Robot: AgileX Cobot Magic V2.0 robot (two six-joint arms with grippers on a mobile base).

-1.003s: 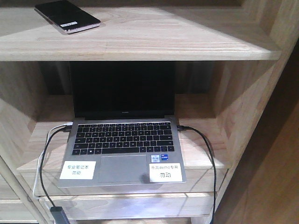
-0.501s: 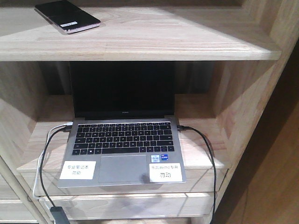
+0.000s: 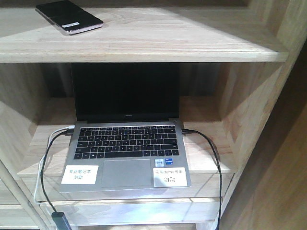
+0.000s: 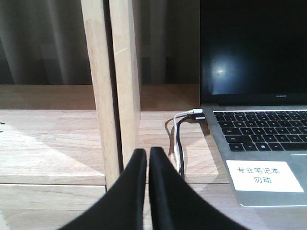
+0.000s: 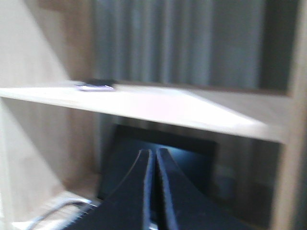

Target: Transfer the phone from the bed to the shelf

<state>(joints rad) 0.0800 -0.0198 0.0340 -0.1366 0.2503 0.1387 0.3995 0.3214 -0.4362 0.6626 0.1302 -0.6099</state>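
Observation:
The black phone [image 3: 68,16] with its white sticker lies flat on the upper board of the pale wooden shelf [image 3: 158,40], at the far left; nothing holds it. In the blurred right wrist view the phone [image 5: 96,86] shows as a thin dark sliver on that board. My right gripper [image 5: 154,152] is shut and empty, below the board's level, in front of the laptop screen. In front of a shelf upright [image 4: 112,86], my left gripper [image 4: 147,152] is shut with nothing in it. The bed is out of view.
An open grey laptop [image 3: 127,155] with two white labels sits on the lower board. Black and white cables [image 3: 45,163] run from its left side, and a black cable [image 3: 213,163] from its right. Shelf side walls close in at both sides.
The front view has not shifted; the phone stays put on the upper board. Nothing was taken hold of or let go.

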